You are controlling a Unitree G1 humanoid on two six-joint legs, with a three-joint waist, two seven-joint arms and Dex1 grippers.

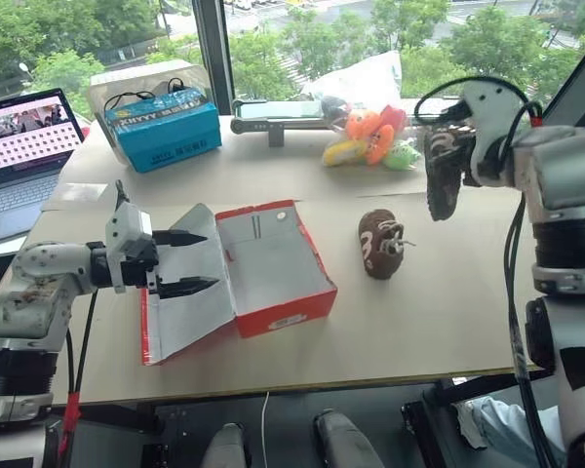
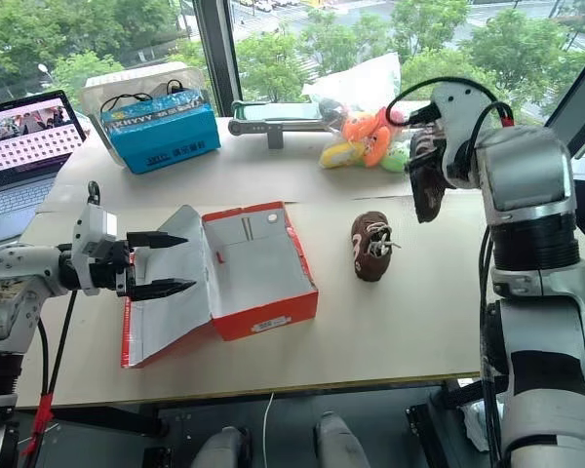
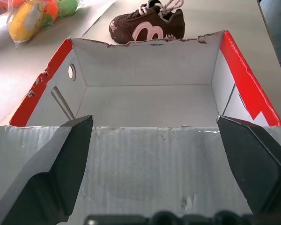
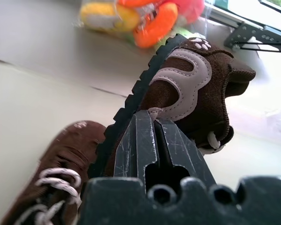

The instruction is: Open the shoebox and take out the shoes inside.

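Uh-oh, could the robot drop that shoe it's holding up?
Maybe. The right gripper pinches the second shoe by a thin edge, high above the table, so it could slip. Falling, it might hit the first shoe lying below. The left gripper hangs open over the shoebox lid and could nudge it.

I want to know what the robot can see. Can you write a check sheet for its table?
Surface: tan table, mostly bare.
Job's things: red shoebox open, lid flat, empty; one brown shoe on table; second shoe lifted.
Clutter: plush toys, blue box, laptop.
Grippers: left gripper open over lid; right gripper shut on second shoe.
Cables: black cords on blue box.
Surroundings: window, trees.
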